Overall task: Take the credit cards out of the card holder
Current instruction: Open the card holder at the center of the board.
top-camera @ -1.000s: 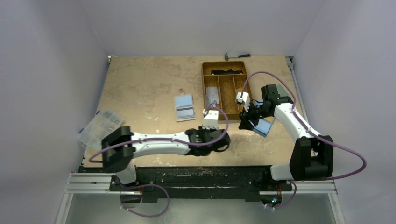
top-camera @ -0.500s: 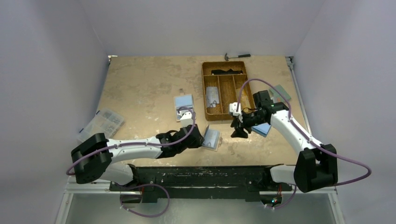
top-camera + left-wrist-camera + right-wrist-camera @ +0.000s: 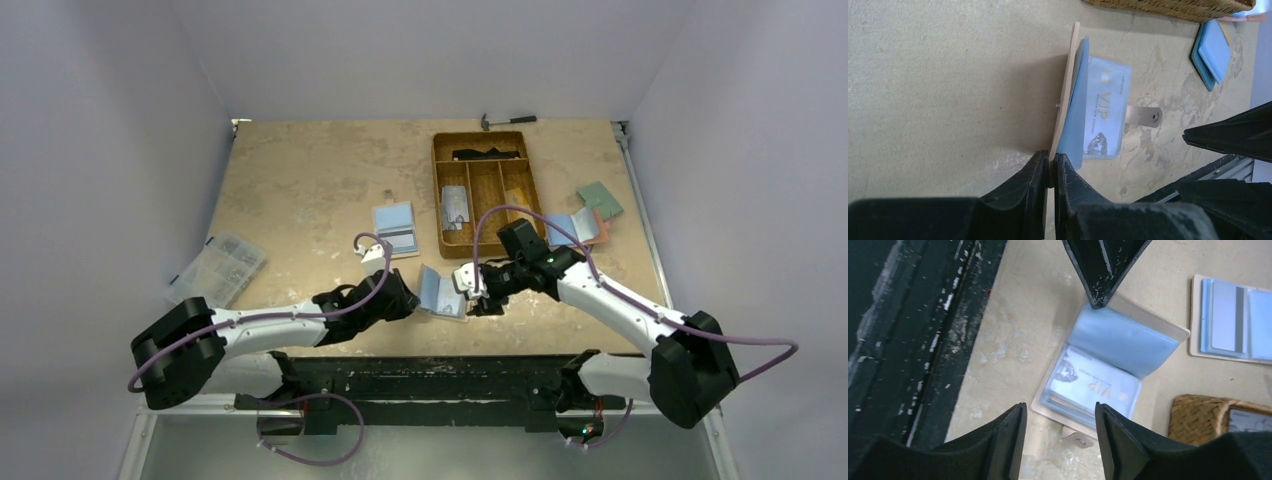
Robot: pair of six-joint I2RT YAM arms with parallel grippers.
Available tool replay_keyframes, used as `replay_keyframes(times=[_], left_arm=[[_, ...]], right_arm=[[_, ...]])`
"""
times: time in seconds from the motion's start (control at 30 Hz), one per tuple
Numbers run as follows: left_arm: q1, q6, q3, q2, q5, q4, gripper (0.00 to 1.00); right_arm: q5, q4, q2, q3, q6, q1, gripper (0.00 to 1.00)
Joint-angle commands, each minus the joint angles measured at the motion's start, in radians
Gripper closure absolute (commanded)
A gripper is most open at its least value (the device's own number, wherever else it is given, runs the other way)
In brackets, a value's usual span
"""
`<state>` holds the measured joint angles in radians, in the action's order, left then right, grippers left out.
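The tan card holder (image 3: 437, 290) stands open near the table's front edge. My left gripper (image 3: 1051, 167) is shut on its raised tan cover (image 3: 1066, 95), whose blue sleeve (image 3: 1120, 337) hangs open. A pale credit card marked VIP (image 3: 1093, 386) lies in the clear pocket of the flat half, with more card edges stacked under it. My right gripper (image 3: 1060, 415) is open, hovering just over that flat half, its fingers apart from it. Other card holders with blue sleeves lie at the right.
A second open holder (image 3: 396, 229) lies mid-table. The brown compartment tray (image 3: 487, 190) stands behind, a green card (image 3: 598, 199) to its right, a hammer (image 3: 507, 121) at the back edge. A clear organiser box (image 3: 215, 270) overhangs the left edge. The black rail (image 3: 908, 315) runs close by.
My right arm has swung left from the holders at the right to the tan one, its jaws now closing. My left arm has drawn back left with the holder, and its cover now stands open.
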<state>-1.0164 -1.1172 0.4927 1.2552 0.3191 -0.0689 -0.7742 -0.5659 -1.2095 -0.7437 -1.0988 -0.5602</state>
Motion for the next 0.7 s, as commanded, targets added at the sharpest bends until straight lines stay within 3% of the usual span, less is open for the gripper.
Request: replay_keyframes(times=[0.0, 0.27, 0.67], left_arm=[[0.015, -0.002, -0.019, -0.032, -0.021, 0.027, 1.00], [0.021, 0.013, -0.003, -0.019, 0.052, 0.197, 1.00], [0.022, 0.104, 0.118, 0.040, 0.046, 0.324, 0.77]], right_arm=[[0.121, 0.135, -0.042, -0.042, 0.023, -0.068, 0.42], [0.199, 0.238, -0.156, -0.067, 0.134, -0.131, 0.54], [0.274, 0.268, -0.241, -0.072, 0.212, -0.132, 0.67]])
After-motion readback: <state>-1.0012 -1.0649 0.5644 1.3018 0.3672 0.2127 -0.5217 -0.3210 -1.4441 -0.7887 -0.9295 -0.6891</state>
